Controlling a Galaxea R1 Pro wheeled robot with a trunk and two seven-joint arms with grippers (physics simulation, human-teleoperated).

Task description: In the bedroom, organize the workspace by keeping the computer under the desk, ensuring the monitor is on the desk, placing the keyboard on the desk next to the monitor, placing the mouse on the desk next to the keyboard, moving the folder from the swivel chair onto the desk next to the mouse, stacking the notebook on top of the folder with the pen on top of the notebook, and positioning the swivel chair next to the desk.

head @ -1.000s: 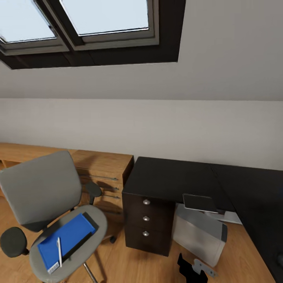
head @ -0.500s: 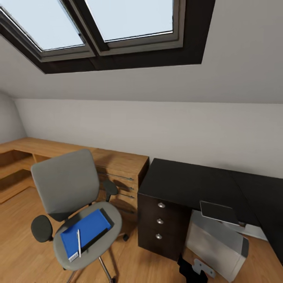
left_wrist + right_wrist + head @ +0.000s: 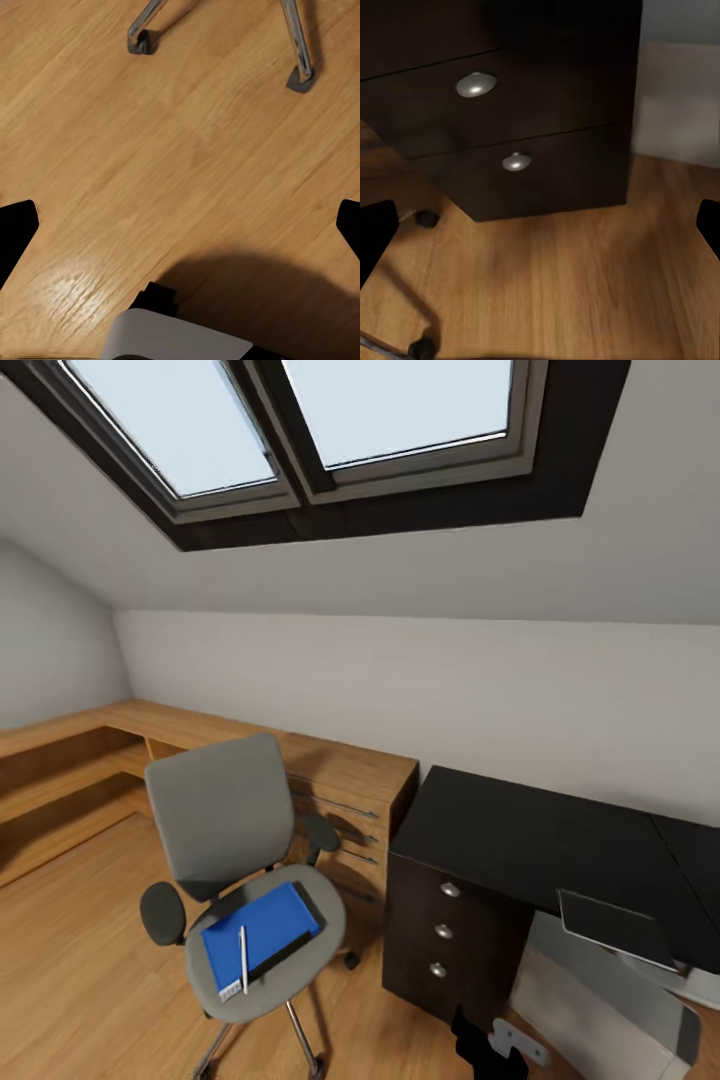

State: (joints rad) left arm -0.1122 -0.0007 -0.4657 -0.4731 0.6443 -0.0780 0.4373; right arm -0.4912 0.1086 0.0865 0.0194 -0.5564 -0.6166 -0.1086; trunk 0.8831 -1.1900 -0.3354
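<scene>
Our left pincer (image 3: 180, 225) hangs over bare wooden floor (image 3: 187, 135) with its two dark tips far apart at the edges of its wrist view and nothing between them; two chrome legs of the swivel chair (image 3: 240, 880) reach into that view just ahead. Our right pincer (image 3: 540, 225) is spread just as wide and empty, facing the black drawer unit (image 3: 510, 112) with its round silver knobs, low near the floor. From the head view, the folder (image 3: 262, 937) lies flat on the chair seat to our left front, so we judge the left arm the nearer one. Its long axis runs diagonally, from the seat's front-left toward the back-right, with the pen (image 3: 243, 958) lying on it near its front end; a dark strip along its right edge may be the notebook, though we cannot tell for certain. The desk (image 3: 540, 840) stands to the right of the chair, its near top bare, which leaves room to set things down. Under it sits the grey computer (image 3: 600, 1010) with a dark flat slab (image 3: 612, 928) resting on top. Open floor lies left of the chair.
</scene>
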